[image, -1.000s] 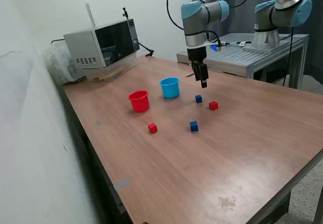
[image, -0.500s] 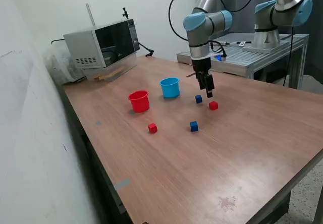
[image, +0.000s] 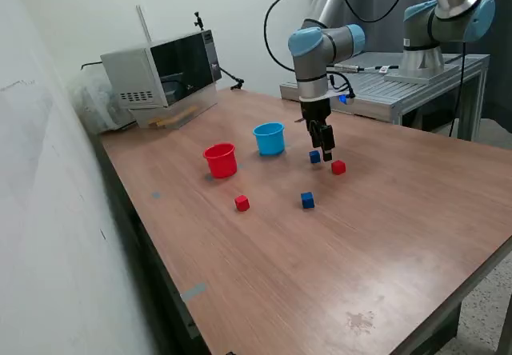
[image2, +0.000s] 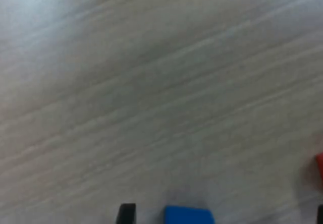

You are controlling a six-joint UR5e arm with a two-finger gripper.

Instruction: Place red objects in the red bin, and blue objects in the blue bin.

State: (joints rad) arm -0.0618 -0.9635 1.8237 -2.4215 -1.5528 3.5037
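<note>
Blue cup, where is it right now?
In the exterior view the blue cup stands upright on the table, just to the exterior view's right of the red cup and left of the gripper.

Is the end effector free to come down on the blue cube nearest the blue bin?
Probably yes. The end effector hangs right beside that blue cube; nothing lies on it. The red cube and blue bin stand apart from it, leaving room for the fingers.
</note>
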